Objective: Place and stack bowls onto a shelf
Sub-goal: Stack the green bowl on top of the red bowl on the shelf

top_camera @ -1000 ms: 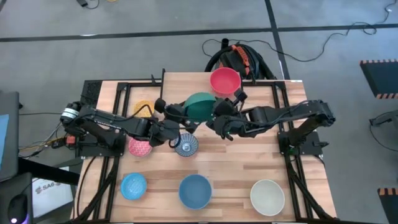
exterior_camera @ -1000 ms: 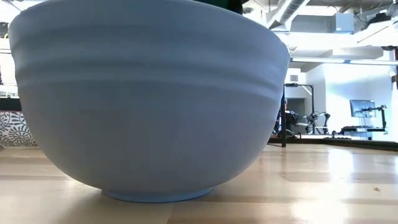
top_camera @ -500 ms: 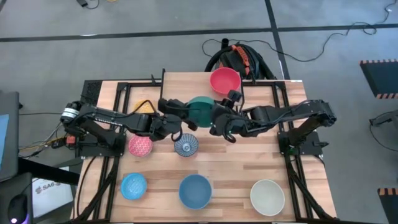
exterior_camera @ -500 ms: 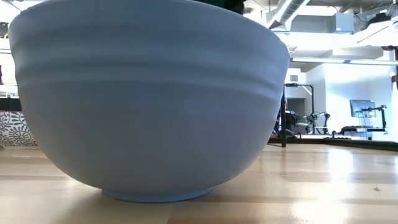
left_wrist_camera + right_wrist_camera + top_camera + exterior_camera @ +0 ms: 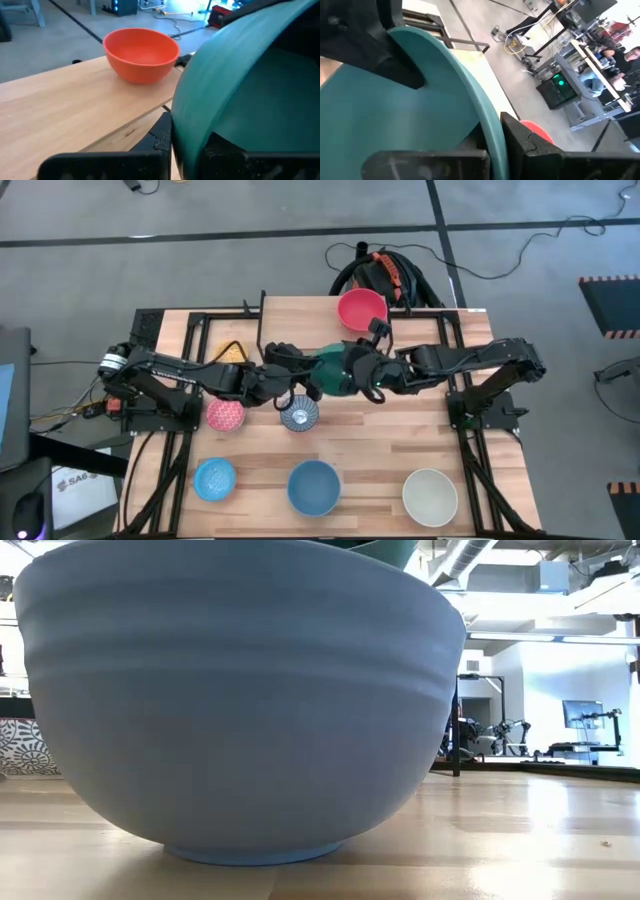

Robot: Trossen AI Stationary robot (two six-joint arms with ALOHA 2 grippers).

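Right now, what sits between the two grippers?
The green bowl. In the high view the left gripper has its jaws shut on one rim and the right gripper on the opposite rim.

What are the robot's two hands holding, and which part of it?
Both hold the round green bowl by its rim: the left gripper on one side, the right gripper on the opposite side.

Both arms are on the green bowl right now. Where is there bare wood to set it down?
Bare: the shelf boards left of the red bowl; the tabletop between the cream white bowl and the right gripper. Crowded: mid-table, where the left gripper and right gripper clamp the green bowl above the blue-white patterned bowl, by the pink bowl.
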